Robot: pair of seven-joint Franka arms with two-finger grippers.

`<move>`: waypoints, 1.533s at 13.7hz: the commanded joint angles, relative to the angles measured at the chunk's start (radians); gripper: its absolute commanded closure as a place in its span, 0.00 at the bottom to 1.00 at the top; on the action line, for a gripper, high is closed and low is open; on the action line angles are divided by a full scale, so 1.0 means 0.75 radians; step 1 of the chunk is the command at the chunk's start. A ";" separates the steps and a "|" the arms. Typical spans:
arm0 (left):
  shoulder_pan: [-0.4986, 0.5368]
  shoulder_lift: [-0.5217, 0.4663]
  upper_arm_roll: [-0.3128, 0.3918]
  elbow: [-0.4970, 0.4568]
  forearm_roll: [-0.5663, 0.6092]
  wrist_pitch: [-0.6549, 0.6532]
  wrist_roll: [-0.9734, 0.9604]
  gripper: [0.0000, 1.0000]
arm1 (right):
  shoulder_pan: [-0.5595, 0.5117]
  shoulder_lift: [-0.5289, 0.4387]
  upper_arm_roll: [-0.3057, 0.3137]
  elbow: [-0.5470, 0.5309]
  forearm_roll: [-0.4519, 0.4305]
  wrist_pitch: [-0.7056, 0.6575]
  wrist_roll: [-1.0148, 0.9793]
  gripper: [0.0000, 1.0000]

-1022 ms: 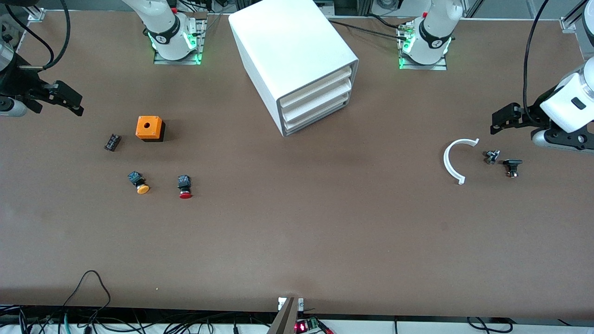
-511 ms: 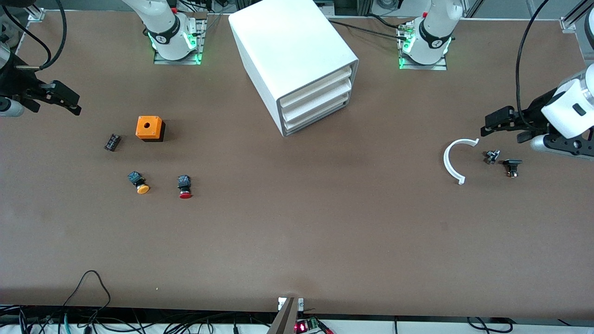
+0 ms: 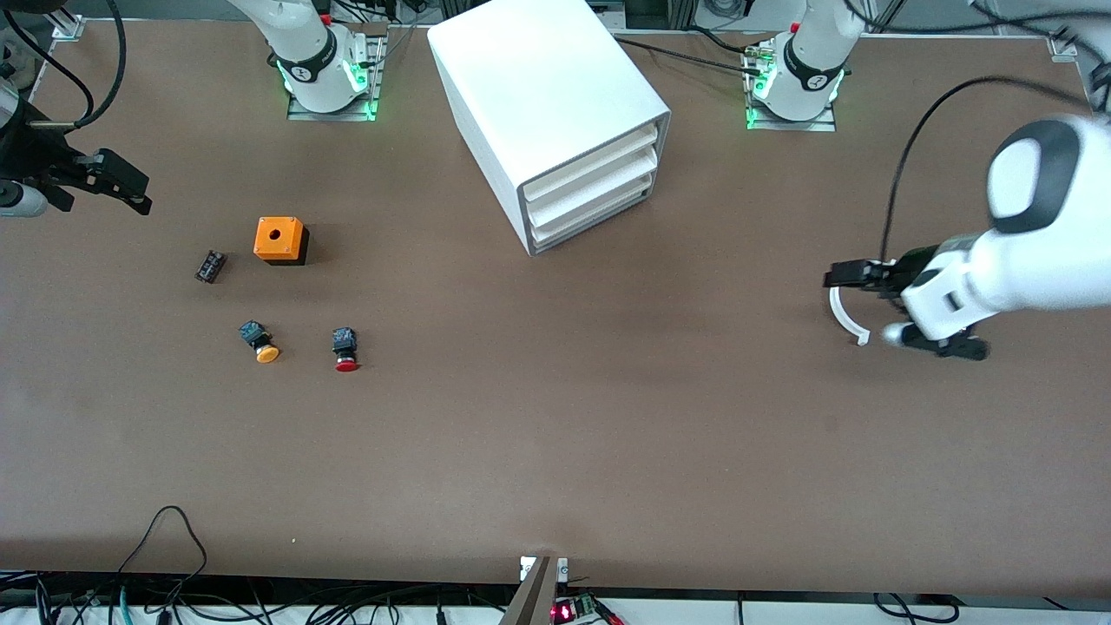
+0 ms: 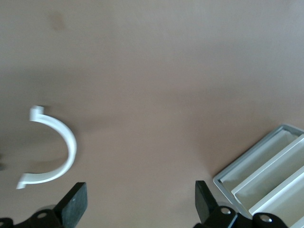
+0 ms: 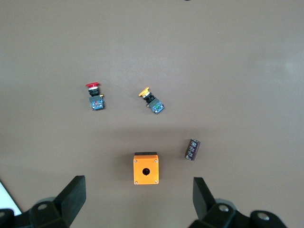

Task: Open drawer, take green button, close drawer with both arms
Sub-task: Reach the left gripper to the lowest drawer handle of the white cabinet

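Note:
The white cabinet (image 3: 547, 104) stands between the two arm bases, with all three drawers shut. The lowest drawer (image 3: 588, 217) sits flush in its front. The button is out of view. My left gripper (image 3: 840, 276) hangs open over the white curved piece (image 3: 842, 314) toward the left arm's end of the table. The left wrist view shows nothing between its fingers (image 4: 76, 205), with the cabinet's front (image 4: 266, 175) farther off. My right gripper (image 3: 139, 193) waits open and empty at the right arm's end, above the table beside the orange box (image 5: 146, 167).
An orange box (image 3: 280, 240), a small black component (image 3: 210, 266), an orange-capped button (image 3: 260, 343) and a red-capped button (image 3: 345, 351) lie toward the right arm's end. The left arm's wrist (image 3: 955, 299) covers the spot beside the curved piece.
The left arm has swung in toward the table's middle and the front camera, bringing its gripper over the white curved piece and covering two small black parts. The right arm has barely moved.

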 commanded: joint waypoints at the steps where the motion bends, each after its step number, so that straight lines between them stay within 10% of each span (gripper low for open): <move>1: -0.006 0.083 0.002 -0.046 -0.178 0.000 0.059 0.00 | -0.011 -0.025 0.006 -0.016 0.019 0.016 -0.025 0.00; 11: -0.162 0.302 -0.018 -0.471 -0.920 0.051 0.699 0.00 | -0.008 -0.054 0.008 -0.055 0.019 0.038 -0.025 0.00; 21: -0.291 0.396 -0.143 -0.657 -1.144 0.149 0.931 0.07 | 0.069 0.130 0.021 0.068 0.017 0.034 -0.005 0.00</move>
